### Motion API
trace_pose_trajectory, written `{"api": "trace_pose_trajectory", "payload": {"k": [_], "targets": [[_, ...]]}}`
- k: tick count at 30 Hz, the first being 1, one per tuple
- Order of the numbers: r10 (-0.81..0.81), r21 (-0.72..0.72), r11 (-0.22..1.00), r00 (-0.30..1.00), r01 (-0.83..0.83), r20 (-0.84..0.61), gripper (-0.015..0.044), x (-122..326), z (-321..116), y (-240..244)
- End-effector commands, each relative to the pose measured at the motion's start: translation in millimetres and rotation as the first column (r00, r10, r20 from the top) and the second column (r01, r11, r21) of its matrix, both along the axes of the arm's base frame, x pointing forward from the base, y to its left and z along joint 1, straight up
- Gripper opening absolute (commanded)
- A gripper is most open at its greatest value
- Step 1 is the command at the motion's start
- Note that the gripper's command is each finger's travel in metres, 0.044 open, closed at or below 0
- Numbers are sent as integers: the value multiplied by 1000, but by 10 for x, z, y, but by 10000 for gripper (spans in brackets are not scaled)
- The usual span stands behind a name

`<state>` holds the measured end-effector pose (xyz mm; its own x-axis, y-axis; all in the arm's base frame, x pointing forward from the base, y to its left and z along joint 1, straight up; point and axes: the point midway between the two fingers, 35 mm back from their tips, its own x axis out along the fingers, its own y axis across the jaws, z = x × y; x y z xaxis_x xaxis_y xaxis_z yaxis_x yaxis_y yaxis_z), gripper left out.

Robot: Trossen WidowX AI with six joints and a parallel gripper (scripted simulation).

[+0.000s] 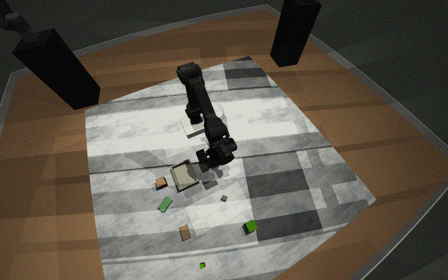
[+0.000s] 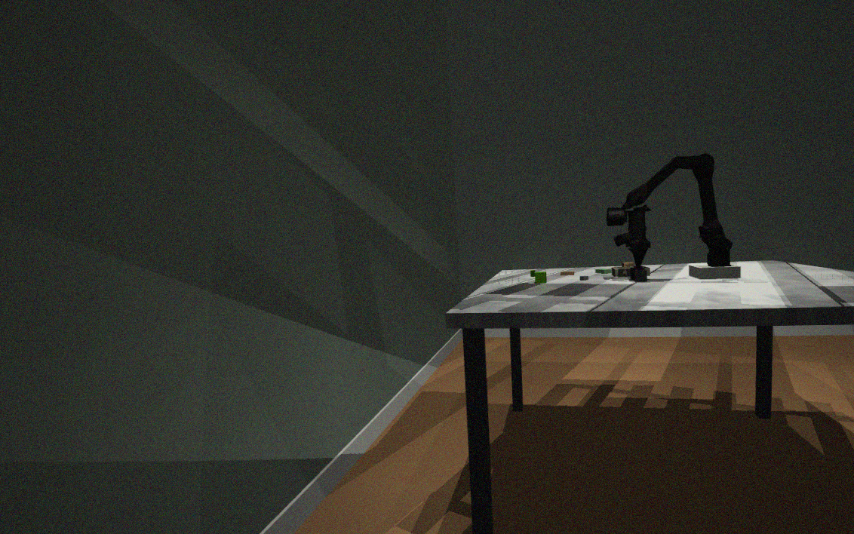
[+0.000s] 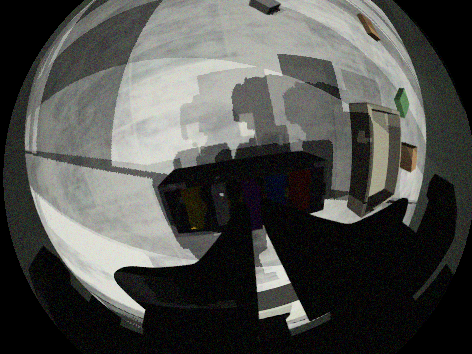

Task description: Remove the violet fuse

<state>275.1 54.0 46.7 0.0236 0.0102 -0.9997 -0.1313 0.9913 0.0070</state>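
Note:
My gripper [image 3: 252, 207] [image 2: 638, 267] is shut on the violet fuse [image 3: 253, 192], its fingertips at the fuse's top. The violet fuse stands upright in line with the others at the black fuse block [image 3: 245, 164] [image 2: 638, 274]; how deep it sits in its slot cannot be told. A yellow fuse [image 3: 194, 207] and a grey fuse [image 3: 220, 202] are on its left in the wrist view, a blue fuse [image 3: 275, 187] and a red fuse [image 3: 300, 189] on its right. The beige tray [image 1: 182, 175] [image 3: 379, 155] lies beside the block. The arm hides most of the block in the top view.
An orange-brown block [image 1: 161, 182] [image 3: 409, 157] stands by the tray's far side from the gripper. A green flat block [image 1: 165, 203], a brown flat block [image 1: 185, 232], a small grey block [image 1: 224, 197], a green cube [image 1: 251, 226] and a small green cube [image 1: 202, 265] lie farther out.

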Motion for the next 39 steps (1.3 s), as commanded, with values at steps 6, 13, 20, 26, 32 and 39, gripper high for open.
{"api": "trace_pose_trajectory", "payload": {"k": [6, 13, 20, 26, 32, 39], "targets": [[1, 0, 1000, 1000, -1, 2, 0, 5, 52, 1], [1, -1, 1000, 1000, -1, 2, 0, 4, 86, 0], [1, -1, 1000, 1000, -1, 2, 0, 3, 120, 0], [1, -1, 1000, 1000, -1, 3, 0, 2, 150, -1], [1, -1, 1000, 1000, -1, 3, 0, 0, 179, -1], [1, -2, 1000, 1000, -1, 3, 0, -2, 213, -2]]}}
